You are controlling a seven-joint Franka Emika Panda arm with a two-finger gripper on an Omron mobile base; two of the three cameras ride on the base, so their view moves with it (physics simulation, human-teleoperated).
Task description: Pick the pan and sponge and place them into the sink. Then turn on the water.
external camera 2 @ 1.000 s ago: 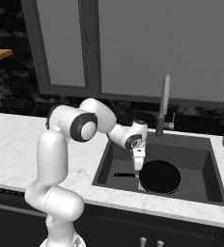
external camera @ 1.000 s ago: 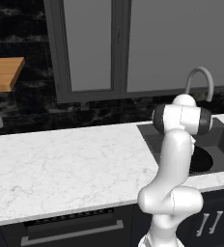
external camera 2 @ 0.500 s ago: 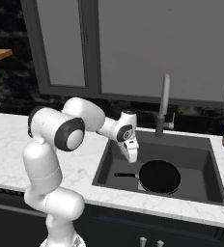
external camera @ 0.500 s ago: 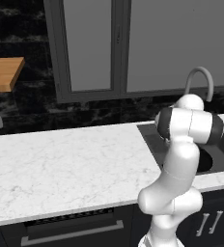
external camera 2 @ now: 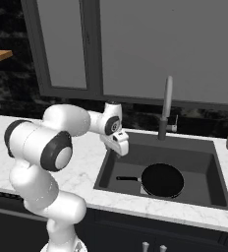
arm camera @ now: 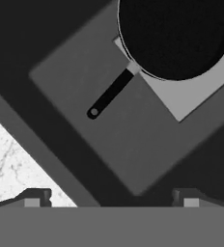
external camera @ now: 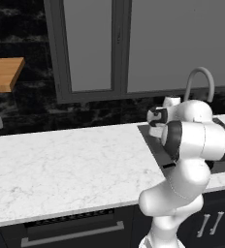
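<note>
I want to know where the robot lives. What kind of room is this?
Most likely a kitchen: a sink set into a white marble counter, a tall faucet behind it, and a black pan inside.

Rendered home kitchen: white marble countertop (external camera: 61,169), recessed dark sink (external camera 2: 204,184) with gooseneck faucet (external camera 2: 167,106), base cabinets (external camera 2: 185,241), window (external camera 2: 135,44).

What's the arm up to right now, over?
Gripper open, empty, above sink's left edge. Pan lying in sink. Nothing in the way.
</note>
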